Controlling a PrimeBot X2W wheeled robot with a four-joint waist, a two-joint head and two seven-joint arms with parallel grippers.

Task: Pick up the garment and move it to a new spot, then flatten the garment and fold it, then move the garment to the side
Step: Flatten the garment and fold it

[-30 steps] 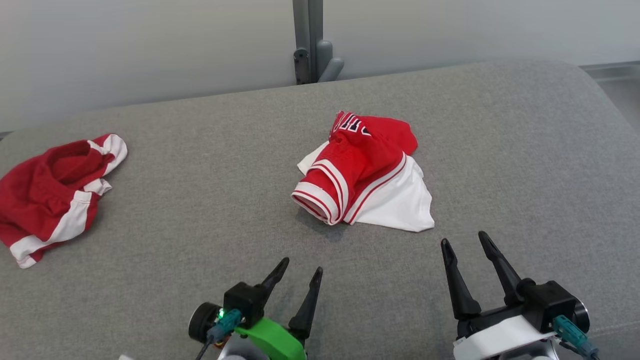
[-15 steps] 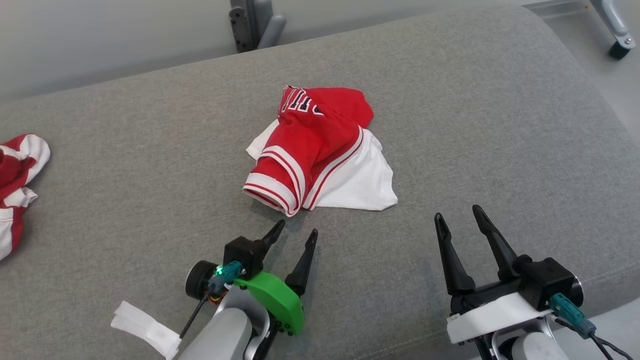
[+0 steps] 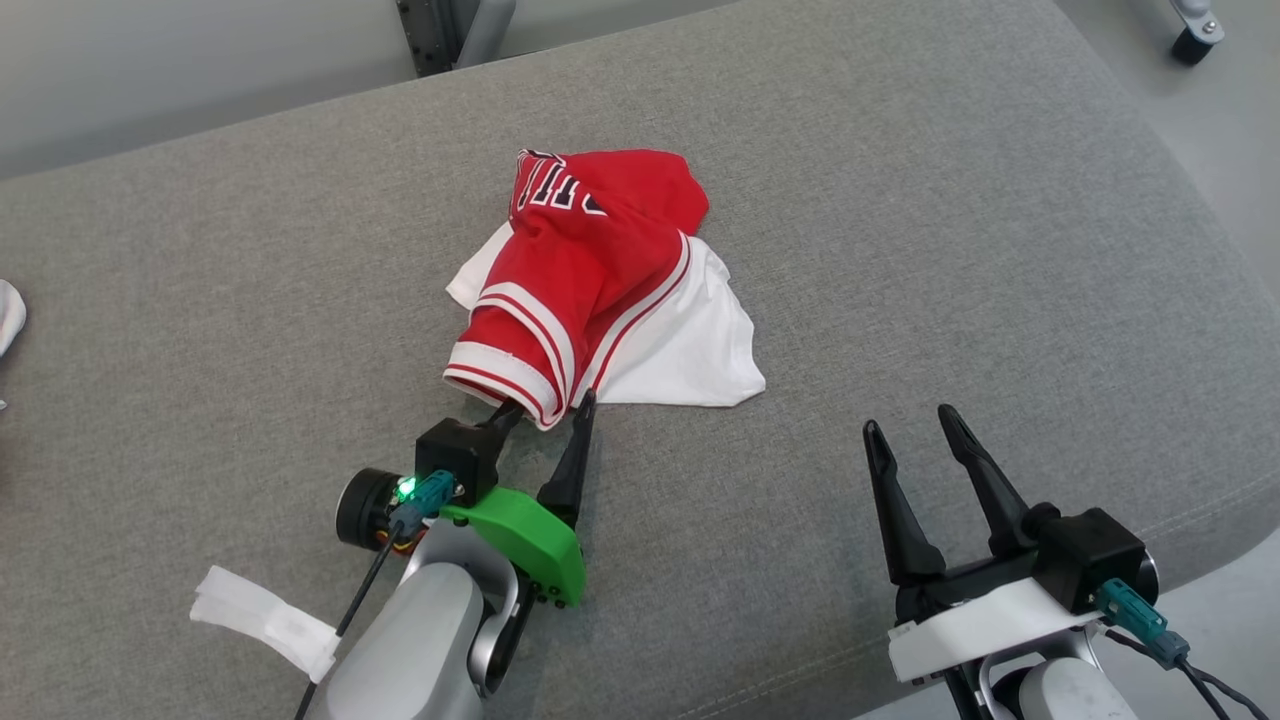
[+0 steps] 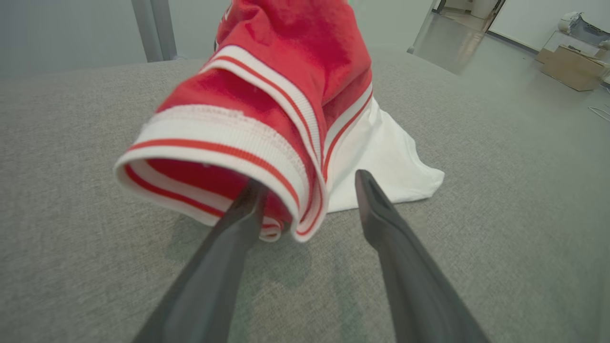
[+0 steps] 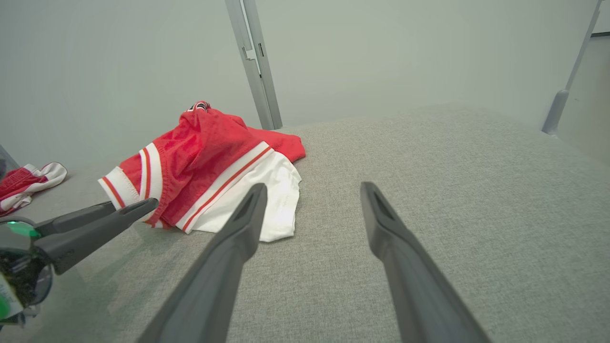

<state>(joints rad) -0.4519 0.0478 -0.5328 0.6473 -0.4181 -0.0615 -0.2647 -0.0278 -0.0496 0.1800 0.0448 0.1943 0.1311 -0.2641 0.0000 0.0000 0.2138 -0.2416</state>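
The garment (image 3: pixel 600 280) is a crumpled red piece with white-and-red striped hems over a white part, lying mid-cushion. My left gripper (image 3: pixel 550 408) is open at its near hem. In the left wrist view the gripper (image 4: pixel 309 180) has one finger poking into the open striped cuff (image 4: pixel 228 157) and the other outside it, so the cuff's edge sits between the jaws. My right gripper (image 3: pixel 908 420) stands open over bare cushion, to the right of the garment and a little nearer me. The right wrist view shows it (image 5: pixel 313 186) holding nothing, with the garment (image 5: pixel 205 157) ahead on its left.
The grey cushion (image 3: pixel 250 250) drops off at the lower right to the floor (image 3: pixel 1230 150). A second red-and-white garment (image 5: pixel 24 183) lies far left. A grey metal post (image 3: pixel 440 30) stands behind the cushion, and a castor (image 3: pixel 1190 40) is at the top right.
The head camera has swung, shifting the whole picture. My left gripper has reached forward to the garment's near hem and one finger has slipped into the cuff. The right gripper stays open in place.
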